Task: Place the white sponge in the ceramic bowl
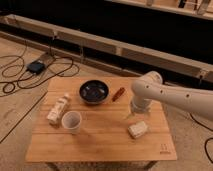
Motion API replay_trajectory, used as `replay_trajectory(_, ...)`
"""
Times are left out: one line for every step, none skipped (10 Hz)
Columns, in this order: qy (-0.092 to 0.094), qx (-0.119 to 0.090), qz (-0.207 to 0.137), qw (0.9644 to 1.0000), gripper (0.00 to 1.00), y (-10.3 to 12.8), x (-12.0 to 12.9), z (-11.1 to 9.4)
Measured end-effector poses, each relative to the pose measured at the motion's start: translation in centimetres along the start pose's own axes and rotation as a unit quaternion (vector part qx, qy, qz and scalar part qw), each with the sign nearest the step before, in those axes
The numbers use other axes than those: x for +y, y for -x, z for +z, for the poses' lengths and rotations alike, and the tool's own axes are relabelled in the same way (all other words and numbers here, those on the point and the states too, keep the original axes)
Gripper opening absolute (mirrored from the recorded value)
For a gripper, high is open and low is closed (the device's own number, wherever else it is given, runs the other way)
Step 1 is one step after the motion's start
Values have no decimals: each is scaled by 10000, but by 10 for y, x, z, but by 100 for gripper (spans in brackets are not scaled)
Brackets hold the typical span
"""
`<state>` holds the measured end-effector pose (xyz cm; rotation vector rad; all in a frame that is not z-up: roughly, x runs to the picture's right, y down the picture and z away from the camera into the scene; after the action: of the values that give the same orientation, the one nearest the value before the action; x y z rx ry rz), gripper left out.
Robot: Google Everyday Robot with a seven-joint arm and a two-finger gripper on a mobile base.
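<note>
Gripper (134, 115) low over right side of table (100, 146), just above white sponge (137, 129); it is open. Sponge lies on the wood, well apart from ceramic bowl (94, 92)

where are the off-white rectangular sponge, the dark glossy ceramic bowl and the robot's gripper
off-white rectangular sponge (137, 129): camera view, middle of its top face.
dark glossy ceramic bowl (94, 92): camera view, bare speckled inside.
gripper (134, 115): camera view, its lower end, close above the sponge.
</note>
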<state>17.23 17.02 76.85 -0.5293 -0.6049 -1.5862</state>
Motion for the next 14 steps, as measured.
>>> replay_trajectory(19,-24,80,10000,80,4,2,7)
replay_trajectory(35,-65,161,9998,80,6,3,16)
replay_trajectory(47,-84,233,9997,80,5,4,21)
replay_trajectory(77,-117,371,9992,80,2,8,31)
replay_trajectory(98,-152,487,9987,80,0,11,37)
replay_trajectory(114,-201,621,9978,80,-3,12,45)
replay_trajectory(120,-230,710,9971,80,-5,13,51)
replay_trajectory(121,-276,829,9961,80,-6,16,60)
replay_trajectory(120,-314,906,9953,80,-6,18,66)
replay_trajectory(110,-359,951,9948,80,-5,18,70)
replay_trajectory(97,-420,1004,9940,80,-3,19,74)
replay_trajectory(97,-485,1057,9932,80,1,22,78)
replay_trajectory(98,-534,1094,9925,80,3,24,81)
replay_trajectory(101,-574,1117,9920,80,4,26,83)
